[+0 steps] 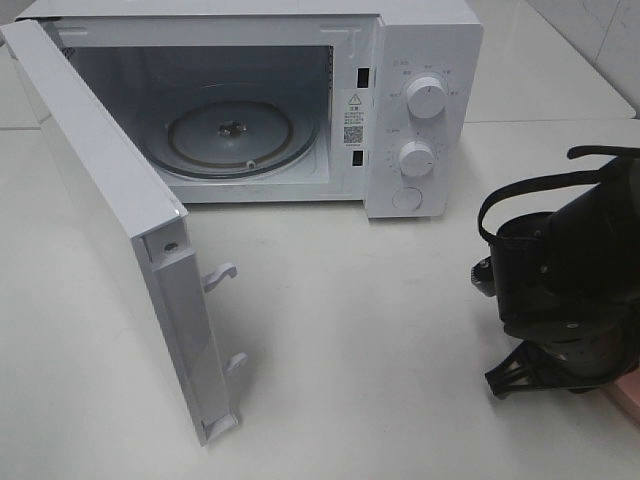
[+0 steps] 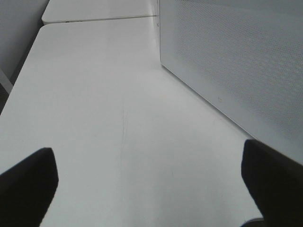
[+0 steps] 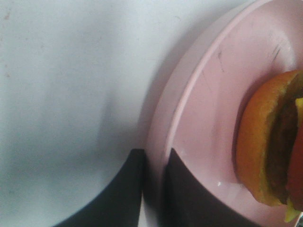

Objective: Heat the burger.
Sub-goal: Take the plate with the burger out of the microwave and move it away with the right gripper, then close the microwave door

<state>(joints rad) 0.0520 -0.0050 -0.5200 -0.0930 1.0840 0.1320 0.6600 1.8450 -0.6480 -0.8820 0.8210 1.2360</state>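
Note:
The burger [image 3: 262, 142] shows only in the right wrist view, with its golden-brown bun, dark patty and a bit of yellow cheese. It lies on a round pink plate [image 3: 208, 109]. My right gripper [image 3: 154, 161] is shut on the plate's rim, one finger on each side of the edge. In the exterior high view the right arm [image 1: 570, 280] hides the burger, and only a corner of the pink plate [image 1: 625, 400] shows. My left gripper [image 2: 149, 177] is open and empty, high over the table beside a white dotted panel [image 2: 236, 61].
The white microwave [image 1: 420, 60] stands at the back. Its door [image 1: 110, 200] is swung wide open toward the front left, with latch hooks [image 1: 220, 275] sticking out. A glass turntable [image 1: 235, 135] lies inside. Two knobs [image 1: 427, 97] are on its right panel.

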